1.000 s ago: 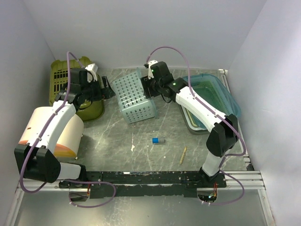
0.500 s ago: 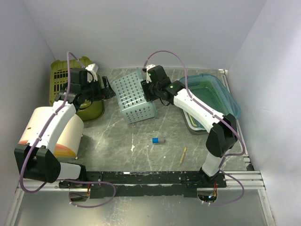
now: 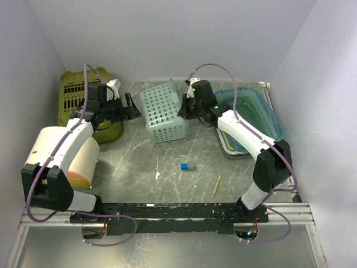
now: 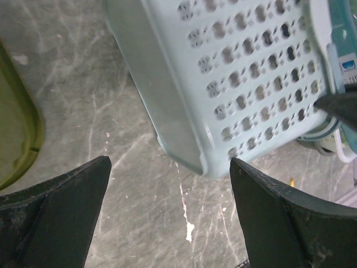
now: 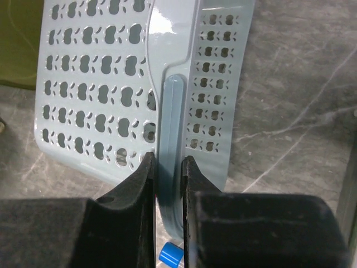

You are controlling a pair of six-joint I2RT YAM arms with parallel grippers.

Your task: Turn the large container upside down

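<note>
The pale blue basket (image 3: 164, 111) lies tipped over at the back middle of the gray surface (image 3: 139, 162). The right fingers (image 5: 139, 184) pinch its rim at 3 o'clock. The left fingers (image 4: 72, 190) are spread wide and hold nothing, just beside it at 9 o'clock. There is bare room at 6 o'clock. A teal tub (image 3: 262, 111) is near at 3 o'clock. A tiny sticker (image 4: 348, 64) is too blurry to read.

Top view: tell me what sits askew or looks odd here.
The basket is tipped up on one side rather than standing flat: the right tool is pinching its rim. A small blue piece and a thin stick lie loose below it in this view. Nothing looks spilled or broken.
</note>
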